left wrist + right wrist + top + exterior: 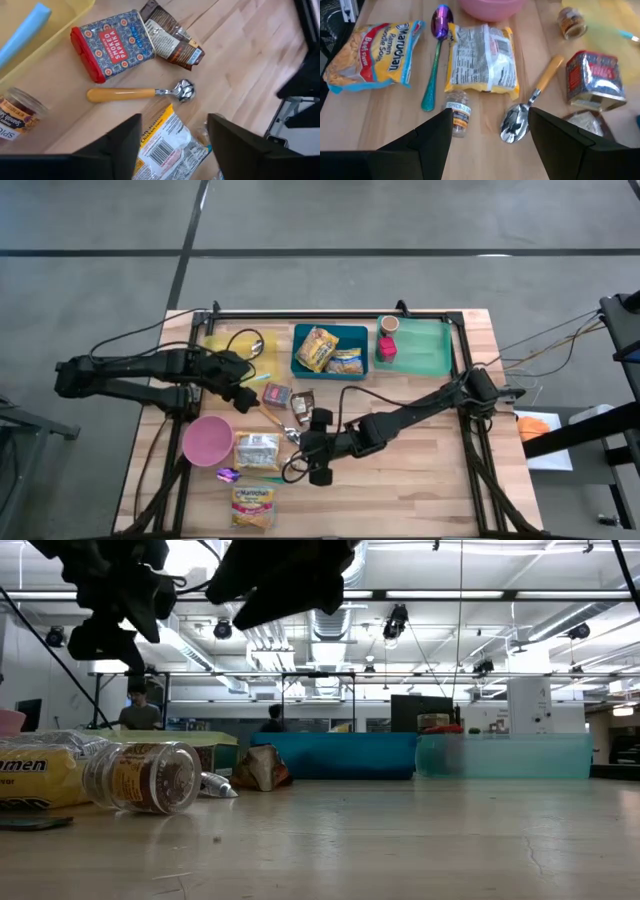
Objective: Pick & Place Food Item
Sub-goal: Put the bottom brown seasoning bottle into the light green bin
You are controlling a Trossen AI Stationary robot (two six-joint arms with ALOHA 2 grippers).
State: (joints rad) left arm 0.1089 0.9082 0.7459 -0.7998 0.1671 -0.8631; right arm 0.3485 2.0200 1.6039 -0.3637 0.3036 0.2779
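A pick is being lined up. The right gripper (303, 452) is held spread and empty over the ramen pack (481, 57) and small jar (458, 116) at table centre; the teal bin (300, 360) lies at twelve o'clock. The left gripper (243, 385), also spread and empty, hovers at ten o'clock. Next, a descent and a squeeze are called for.

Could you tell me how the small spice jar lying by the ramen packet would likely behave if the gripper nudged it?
The spice jar lies on its side and looks round, so it would probably roll. It looks like smooth glass, so possibly slippery and breakable.
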